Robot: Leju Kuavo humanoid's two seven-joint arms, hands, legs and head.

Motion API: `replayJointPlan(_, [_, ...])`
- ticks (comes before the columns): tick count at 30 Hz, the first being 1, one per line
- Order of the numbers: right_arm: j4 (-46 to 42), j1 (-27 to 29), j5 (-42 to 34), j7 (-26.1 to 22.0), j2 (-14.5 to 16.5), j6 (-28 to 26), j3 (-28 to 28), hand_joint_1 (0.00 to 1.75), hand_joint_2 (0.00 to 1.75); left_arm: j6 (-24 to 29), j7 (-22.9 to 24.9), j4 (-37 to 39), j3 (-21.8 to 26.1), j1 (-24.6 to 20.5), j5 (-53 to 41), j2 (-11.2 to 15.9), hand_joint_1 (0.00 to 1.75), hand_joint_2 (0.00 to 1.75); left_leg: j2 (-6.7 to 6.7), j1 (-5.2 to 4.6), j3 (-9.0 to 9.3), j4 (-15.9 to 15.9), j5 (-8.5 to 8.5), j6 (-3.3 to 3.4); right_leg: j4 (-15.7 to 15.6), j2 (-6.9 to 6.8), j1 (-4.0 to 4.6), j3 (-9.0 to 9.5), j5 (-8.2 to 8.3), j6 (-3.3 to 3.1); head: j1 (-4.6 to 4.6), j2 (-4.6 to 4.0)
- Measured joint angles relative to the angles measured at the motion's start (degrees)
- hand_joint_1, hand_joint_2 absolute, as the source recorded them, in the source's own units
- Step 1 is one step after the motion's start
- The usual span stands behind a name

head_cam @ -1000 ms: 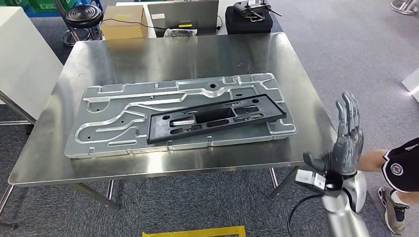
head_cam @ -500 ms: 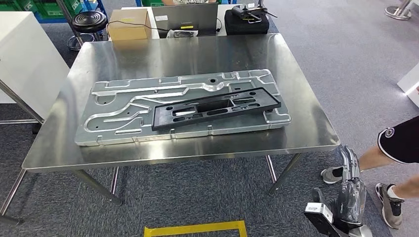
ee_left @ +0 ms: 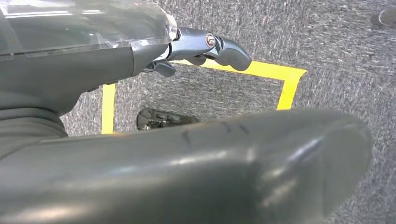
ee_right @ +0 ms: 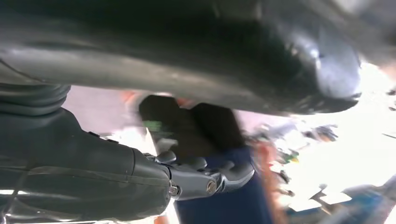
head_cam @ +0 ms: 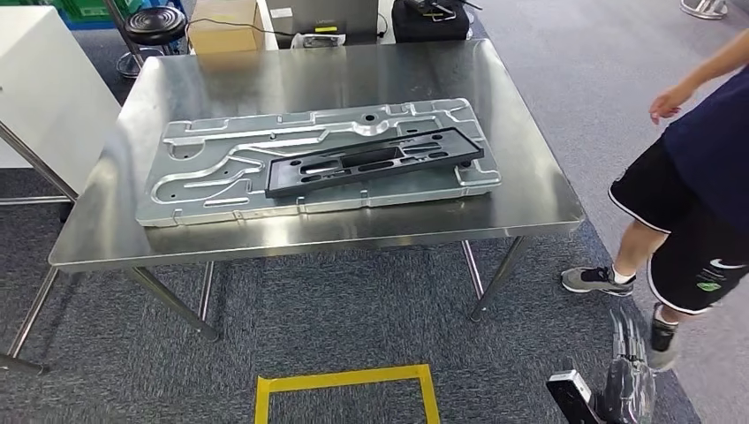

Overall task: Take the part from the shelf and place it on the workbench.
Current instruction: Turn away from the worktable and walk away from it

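**Part on the bench, both hands low and holding nothing**

The right hand (head_cam: 629,380) hangs at the lower right of the head view, fingers straight, slightly apart and pointing up, nothing in them. The left hand (ee_left: 140,56) appears in its own wrist view above grey carpet and a yellow tape square (ee_left: 196,88); its fingers lie loosely bent, and nothing is held.

The black plastic frame part (head_cam: 375,159) lies flat on a large machined aluminium plate (head_cam: 221,172), which rests across the middle of the steel workbench (head_cam: 530,212). The part's long axis runs along the bench's length, its right end tilted a little toward the far edge. It sits forward and to the left of the right hand, well apart from it, with the bench's near edge between them.

By the look of it, the placing is done. A person (head_cam: 698,177) stands just beside the bench's right edge.
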Motion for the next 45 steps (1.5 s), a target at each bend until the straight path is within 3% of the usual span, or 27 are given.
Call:
replayJointPlan(2, [5.21,-1.14,1.39,0.0,0.0,-0.81,-1.71,0.0,0.0,0.01,0.01,0.0,0.01,0.24,-0.1,0.03,0.0,0.0,-0.1,0.17,-0.99,1.97,-2.62,-0.5,-0.18,-0.15,-0.09,-1.21,1.31,-0.98,-0.01,0.0])
replayJointPlan(5, [16.34,-3.49,3.67,0.1,-0.55,-2.26,-5.12,0.0,0.0,-0.01,0.01,0.0,0.01,0.41,-0.26,0.03,0.0,0.0,-0.15,0.29,-3.65,11.89,-11.19,-0.75,-0.1,-0.24,0.17,-3.96,3.48,-1.67,-0.02,0.0])
replayJointPlan(6, [21.02,-4.29,4.27,0.34,-0.97,-2.53,-6.57,0.0,0.0,-0.02,0.01,0.0,0.01,0.44,-0.29,0.03,0.0,0.0,-0.15,0.29,-3.96,15.07,-12.38,-0.78,0.04,-0.31,0.34,-4.96,4.16,-1.69,-0.02,0.0])
replayJointPlan(7, [25.73,-4.99,4.74,0.83,-1.4,-2.6,-7.99,0.0,0.0,-0.02,0.03,0.0,0.0,0.49,-0.35,0.03,0.0,0.0,-0.15,0.28,-3.46,16.68,-12.08,-0.74,0.25,-0.41,0.5,-5.98,4.8,-1.68,-0.02,0.0])
replayJointPlan(8, [30.23,-5.63,5.07,1.67,-1.83,-2.43,-9.29,0.0,0.0,0.01,0.07,0.0,0.0,0.55,-0.43,0.03,0.0,0.0,-0.15,0.26,-2.05,16.49,-10.76,-0.61,0.53,-0.51,0.65,-7.0,5.39,-1.65,-0.02,0.0])
replayJointPlan(10, [37.73,-6.74,5.78,5.15,-2.27,-0.84,-11.12,0.0,0.0,-0.13,0.36,0.0,0.01,0.6,-0.79,0.06,0.0,0.0,-0.17,0.07,3.63,10.04,-8.21,0.08,1.22,-0.6,0.85,-8.73,6.38,-1.54,-0.02,0.0])
replayJointPlan(12, [44.2,-7.98,6.7,11.3,-2.33,2.03,-12.24,0.0,0.0,-0.69,0.83,0.0,-0.04,0.45,-1.35,0.13,0.0,0.0,-0.16,-0.32,9.32,1.55,-8.85,0.83,1.74,-0.57,0.94,-9.75,7.37,-1.13,-0.02,0.0])
replayJointPlan(14, [49.07,-8.89,7.15,16.57,-2.31,4.16,-13.1,0.0,0.0,-1.23,1.18,0.0,-0.11,0.31,-1.78,0.15,0.0,0.0,-0.1,-0.67,11.0,-1.98,-9.59,1.45,1.65,-0.62,0.77,-10.01,8.47,-0.44,-0.02,0.0])
replayJointPlan(16, [52.49,-9.38,7.13,18.68,-2.24,5.01,-13.96,0.0,0.0,-1.41,1.41,0.02,-0.15,0.33,-1.9,0.02,0.0,0.0,0.13,-0.53,10.12,-2.4,-8.17,2.27,1.71,-0.52,0.54,-10.38,8.49,0.22,-0.02,0.0])
replayJointPlan(17, [53.86,-9.53,7.11,19.11,-2.2,5.19,-14.29,0.0,0.0,-1.45,1.51,0.03,-0.16,0.35,-1.9,-0.04,0.0,0.0,0.26,-0.41,9.43,-2.66,-7.24,2.66,2.73,-0.38,0.45,-10.86,6.81,0.5,-0.02,0.0])
replayJointPlan(20, [56.5,-10.02,7.1,19.62,-2.31,5.35,-15.03,0.0,0.0,-1.54,1.56,0.04,-0.16,0.46,-1.9,-0.1,0.0,0.0,0.46,-0.24,6.5,-2.84,-4.65,3.06,11.59,-0.08,-0.05,-12.93,-2.33,1.44,-0.02,0.0])
replayJointPlan(21, [57.08,-10.2,7.1,19.67,-2.37,5.36,-15.26,0.0,0.0,-1.55,1.56,0.04,-0.16,0.51,-1.9,-0.1,0.0,0.0,0.49,-0.22,5.45,-2.72,-3.88,2.95,15.08,-0.07,-0.29,-13.28,-3.87,1.79,-0.02,0.0])
replayJointPlan(22, [57.58,-10.33,7.1,19.72,-2.39,5.38,-15.46,0.0,0.0,-1.56,1.56,0.04,-0.16,0.53,-1.9,-0.1,0.0,0.0,0.54,-0.17,4.34,-2.53,-3.13,2.8,17.56,-0.08,-0.54,-13.09,-3.88,2.09,-0.02,0.0])
replayJointPlan(23, [58.0,-10.45,7.09,19.99,-2.4,5.59,-15.6,0.0,0.0,-1.6,1.56,0.04,-0.17,0.54,-1.95,-0.12,0.0,0.0,0.57,-0.09,3.16,-2.23,-2.42,2.59,18.33,-0.08,-0.79,-12.07,-2.52,2.35,-0.02,0.0])
replayJointPlan(25, [58.62,-10.73,7.04,22.06,-2.43,7.13,-15.81,0.0,0.0,-1.75,1.61,0.04,-0.2,0.56,-2.21,-0.16,0.0,0.0,0.6,0.14,0.95,-1.38,-1.27,2.07,14.24,-0.08,-1.23,-7.38,0.79,2.73,-0.02,0.0])
replayJointPlan(26, [58.93,-10.98,7.05,24.51,-2.44,9.0,-15.92,0.0,0.0,-1.9,1.66,0.04,-0.25,0.55,-2.49,-0.18,0.0,0.0,0.57,0.18,0.02,-0.79,-0.82,1.74,9.58,-0.06,-1.32,-3.65,0.79,2.81,-0.02,0.0])
replayJointPlan(28, [59.58,-11.41,6.98,31.46,-2.4,14.08,-16.17,0.0,0.0,-2.19,1.85,0.04,-0.47,0.52,-3.2,-0.2,0.0,0.0,0.55,0.21,-1.0,0.05,0.0,0.94,1.59,0.04,-1.14,1.93,-1.41,2.22,-0.02,0.0])
replayJointPlan(29, [59.97,-11.56,6.93,35.42,-2.33,16.82,-16.39,0.0,0.0,-2.35,2.02,0.04,-0.58,0.51,-3.61,-0.21,0.0,0.0,0.54,0.23,-1.21,0.2,0.53,0.47,-0.7,0.07,-0.89,3.33,-2.37,1.69,-0.02,0.0])
replayJointPlan(31, [60.61,-11.66,7.11,41.58,-2.0,20.62,-16.86,0.0,0.0,-2.67,2.43,0.04,-0.72,0.55,-4.16,-0.21,0.0,0.0,0.52,0.49,-1.38,0.04,1.43,-0.4,-0.94,-0.09,-0.66,2.76,-1.81,0.48,-0.01,0.0])
replayJointPlan(32, [60.86,-11.69,7.45,43.8,-1.72,21.93,-17.03,0.0,0.0,-2.84,2.66,0.04,-0.77,0.62,-4.39,-0.21,0.0,0.0,0.43,0.63,-1.74,0.52,0.62,-0.74,-0.83,-0.22,-0.63,2.13,-1.17,-0.1,-0.02,0.0])
replayJointPlan(33, [61.03,-11.7,7.89,45.36,-1.46,23.01,-17.08,0.0,0.0,-2.97,2.87,0.05,-0.87,0.68,-4.57,-0.22,0.0,0.0,0.34,0.75,-2.37,2.0,-1.37,-1.0,-0.83,-0.36,-0.65,1.37,-0.43,-0.62,-0.02,0.0])
replayJointPlan(36, [61.3,-11.76,8.89,47.24,-0.84,25.12,-17.08,0.0,0.0,-3.13,3.31,0.13,-1.42,0.63,-5.1,-0.34,0.0,0.0,0.19,0.86,-5.14,12.35,-10.15,-1.43,-0.53,-0.53,-0.24,-1.76,1.85,-1.46,-0.03,0.0])
replayJointPlan(37, [61.38,-11.77,9.02,47.38,-0.69,25.48,-17.08,0.0,0.0,-3.14,3.36,0.15,-1.6,0.57,-5.23,-0.37,0.0,0.0,0.18,0.85,-5.44,15.63,-11.17,-1.45,-0.27,-0.53,-0.03,-2.95,2.57,-1.53,-0.03,0.0])
replayJointPlan(39, [61.47,-11.78,9.14,47.49,-0.49,25.87,-17.08,0.0,0.0,-3.15,3.36,0.15,-1.89,0.49,-5.38,-0.38,0.0,0.0,0.15,0.78,-3.36,17.09,-9.28,-1.16,0.48,-0.53,0.33,-5.29,3.78,-1.51,-0.04,0.0])
replayJointPlan(41, [61.5,-11.81,9.16,47.5,-0.35,25.98,-17.08,0.0,0.0,-3.13,3.29,0.15,-2.04,0.3,-5.44,-0.36,0.0,0.0,0.09,0.5,2.57,10.66,-7.16,-0.33,1.34,-0.52,0.55,-7.22,4.74,-1.32,-0.04,0.0])
replayJointPlan(43, [61.53,-11.88,9.16,47.5,-0.2,26.03,-17.08,0.0,0.0,-3.11,3.19,0.15,-2.1,-0.08,-5.47,-0.28,0.0,0.0,0.07,0.09,8.44,1.99,-8.49,0.57,1.86,-0.58,0.66,-8.34,5.71,-0.87,-0.03,0.0])
replayJointPlan(45, [61.55,-11.89,9.15,47.43,-0.12,26.07,-17.07,0.0,0.0,-3.12,3.1,0.15,-2.14,-0.3,-5.51,-0.25,0.0,0.0,0.09,-0.25,10.11,-1.71,-9.4,1.24,1.78,-0.68,0.52,-8.73,6.85,-0.14,-0.02,0.0])
